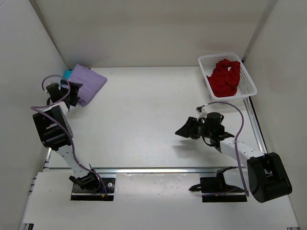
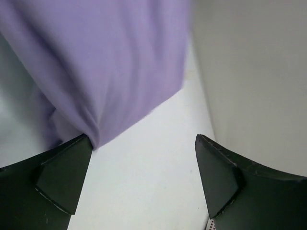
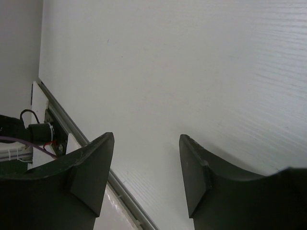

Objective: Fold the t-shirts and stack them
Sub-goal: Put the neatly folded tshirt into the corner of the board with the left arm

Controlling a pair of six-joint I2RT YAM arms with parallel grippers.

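Lavender shirt (image 1: 87, 82) on teal shirt (image 1: 67, 74), red shirt (image 1: 224, 77) in basket (image 1: 234, 96)

Left gripper (image 2: 144, 143) stands wide apart at the lavender shirt's corner, far left, cloth touching one jaw, nothing clamped. Right gripper (image 3: 146, 139) hangs apart over bare table (image 1: 144, 105), mid-right

You have a white mesh basket (image 1: 249, 81) at the far right corner of the pale worktop (image 1: 153, 110), set a little askew and close to the right wall (image 1: 283, 57). A plain back wall (image 1: 153, 28) and a left wall (image 1: 24, 52) close in the other sides. A metal rail (image 1: 158, 168) runs along the worktop's near edge, and a white board (image 1: 158, 206) lies just in front of it.
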